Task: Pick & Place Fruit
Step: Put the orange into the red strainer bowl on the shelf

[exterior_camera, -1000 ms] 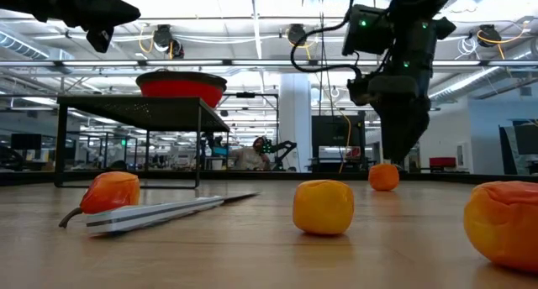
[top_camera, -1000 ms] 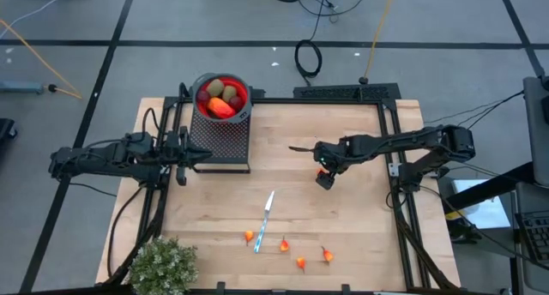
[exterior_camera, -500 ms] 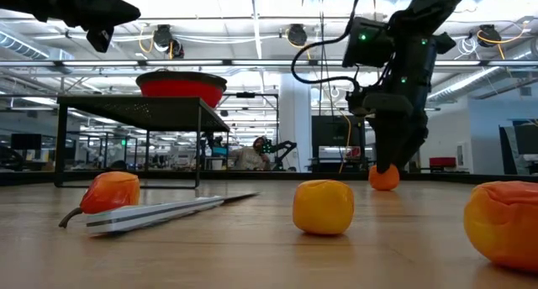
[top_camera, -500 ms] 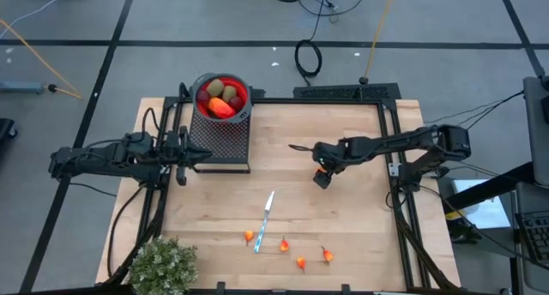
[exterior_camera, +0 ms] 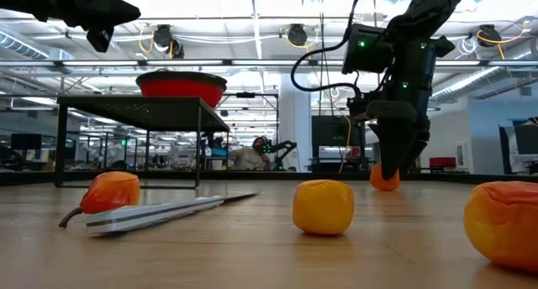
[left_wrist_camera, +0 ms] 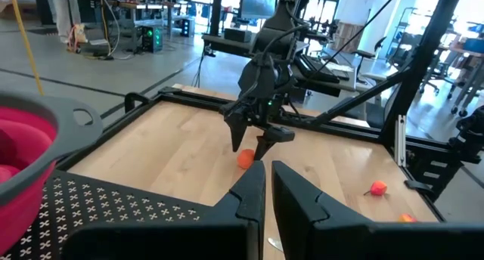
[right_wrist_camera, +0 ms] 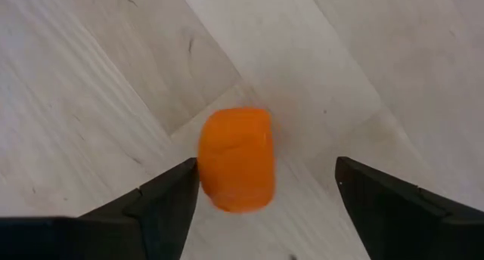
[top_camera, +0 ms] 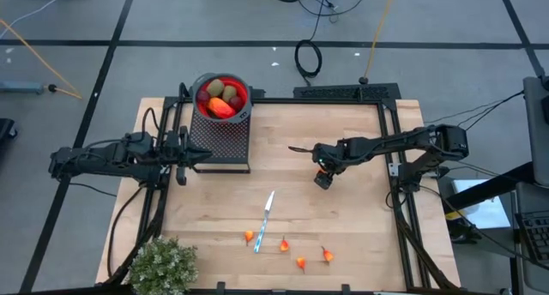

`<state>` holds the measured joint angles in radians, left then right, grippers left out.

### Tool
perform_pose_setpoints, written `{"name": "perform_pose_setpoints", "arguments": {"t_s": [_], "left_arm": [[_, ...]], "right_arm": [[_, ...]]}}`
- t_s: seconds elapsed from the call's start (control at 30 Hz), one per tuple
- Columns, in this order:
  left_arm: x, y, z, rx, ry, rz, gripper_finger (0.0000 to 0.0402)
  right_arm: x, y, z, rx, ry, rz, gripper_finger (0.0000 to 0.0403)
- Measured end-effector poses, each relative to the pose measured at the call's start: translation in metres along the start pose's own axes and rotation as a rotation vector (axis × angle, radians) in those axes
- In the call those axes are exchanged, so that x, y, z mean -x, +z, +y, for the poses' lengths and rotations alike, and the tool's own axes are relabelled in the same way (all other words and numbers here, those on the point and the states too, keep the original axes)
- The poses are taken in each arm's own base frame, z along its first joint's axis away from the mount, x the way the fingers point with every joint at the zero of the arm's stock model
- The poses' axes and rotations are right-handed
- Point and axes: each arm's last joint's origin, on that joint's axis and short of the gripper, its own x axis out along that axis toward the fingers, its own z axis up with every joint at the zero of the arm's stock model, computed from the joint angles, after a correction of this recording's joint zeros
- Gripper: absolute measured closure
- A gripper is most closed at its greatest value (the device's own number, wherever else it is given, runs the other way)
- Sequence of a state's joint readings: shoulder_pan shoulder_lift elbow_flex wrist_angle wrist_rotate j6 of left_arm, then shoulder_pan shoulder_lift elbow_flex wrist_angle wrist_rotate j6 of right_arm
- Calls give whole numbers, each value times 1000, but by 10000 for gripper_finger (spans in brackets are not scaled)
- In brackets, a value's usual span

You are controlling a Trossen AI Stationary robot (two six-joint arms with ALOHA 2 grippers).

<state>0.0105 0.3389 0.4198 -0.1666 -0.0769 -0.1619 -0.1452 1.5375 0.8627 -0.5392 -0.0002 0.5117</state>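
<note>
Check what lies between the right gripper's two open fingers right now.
A small orange ball fruit lies on bare wood between the right gripper's open fingers, nearer one finger; right wrist view shows it.

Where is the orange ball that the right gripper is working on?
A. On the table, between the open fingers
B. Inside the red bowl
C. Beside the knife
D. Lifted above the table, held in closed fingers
A: in the right wrist view the orange ball lies on the wooden table between the spread fingers of the right gripper, not yet gripped.
</note>
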Motion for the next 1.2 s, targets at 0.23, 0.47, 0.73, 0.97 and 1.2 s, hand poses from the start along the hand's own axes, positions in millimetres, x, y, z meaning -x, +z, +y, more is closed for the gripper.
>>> {"name": "perform_pose_setpoints", "arguments": {"t_s": [0.23,0.47,0.73,0.97,1.2], "left_arm": [[0,0,0,1,0,0,378],[0,0,0,2,0,1,378],[0,0,0,4,0,0,378],[0,1,0,68,-3,-14,378],[0,2,0,157,-3,-16,378]], "right_arm": [[0,0,0,-1,3,-4,152],[0,0,0,0,3,-4,206],[1,0,1,1,18,0,268],[17,3,7,58,162,-23,304],[56,11,15,125,401,-213,311]]}}
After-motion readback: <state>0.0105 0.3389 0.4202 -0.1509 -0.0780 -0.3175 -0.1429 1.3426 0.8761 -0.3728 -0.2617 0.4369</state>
